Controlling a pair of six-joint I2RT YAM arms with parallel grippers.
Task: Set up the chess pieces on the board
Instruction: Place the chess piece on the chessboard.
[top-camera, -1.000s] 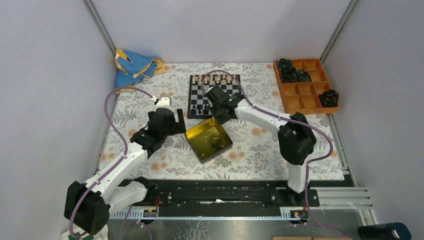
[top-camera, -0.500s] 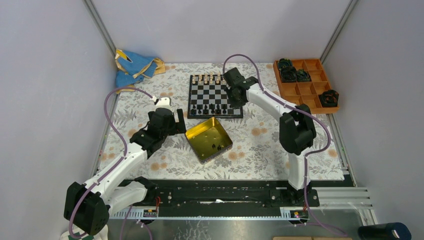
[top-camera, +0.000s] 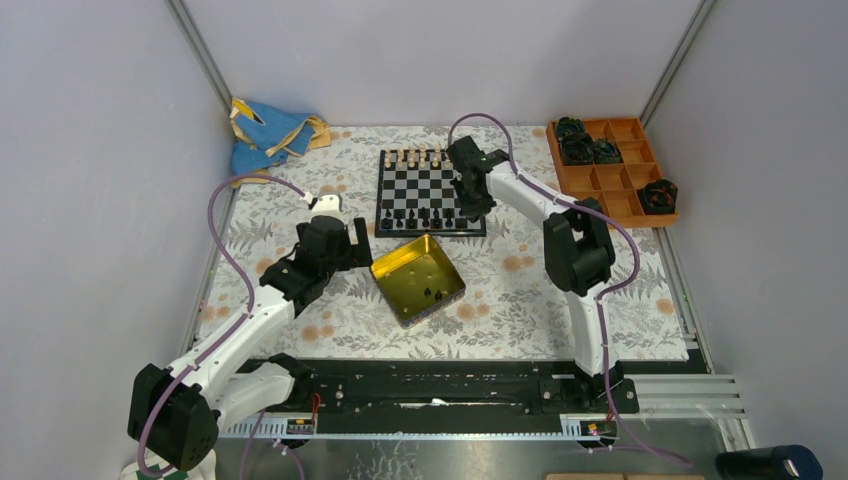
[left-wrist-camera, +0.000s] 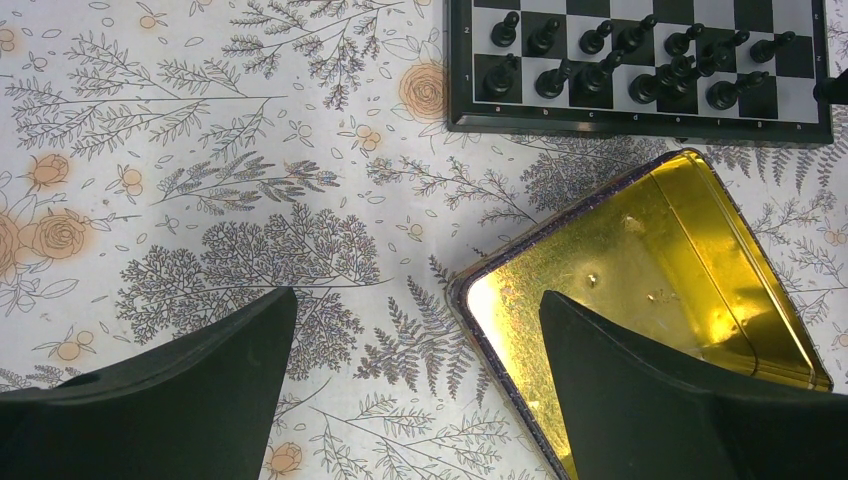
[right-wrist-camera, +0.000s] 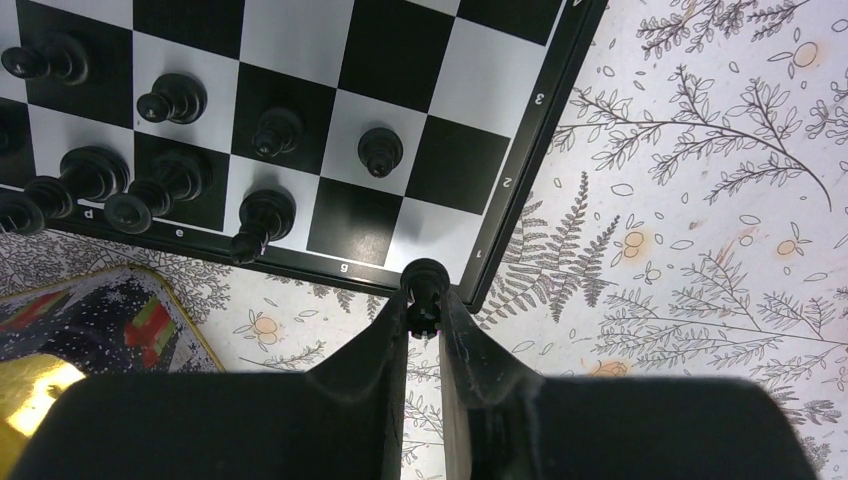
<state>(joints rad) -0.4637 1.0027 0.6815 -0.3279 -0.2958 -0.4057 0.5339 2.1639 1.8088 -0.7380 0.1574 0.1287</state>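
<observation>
Board: the black-and-white chessboard (top-camera: 428, 188) lies at the far middle of the floral table cover (top-camera: 520, 290).
Cream pieces: cream chess pieces (top-camera: 415, 158) stand in a row along its far edge.
Black pieces: black chess pieces (top-camera: 420, 214) stand along the near edge (too small to tell their kinds).
Right gripper: right gripper (top-camera: 474, 208) points down at the board's near right corner; its jaws cannot be made out.
Left gripper: left gripper (top-camera: 362, 247) is raised, just beside the tin's left corner.
Tin: open yellow tin (top-camera: 405, 272), turned cornerwise, just nearer than the board, with dark specks inside.
Tray: orange tray (top-camera: 607, 203) at far right, with dark lumps (top-camera: 577, 148) in several compartments.
Cloth: blue cloth (top-camera: 268, 132) in the far left corner.
</observation>
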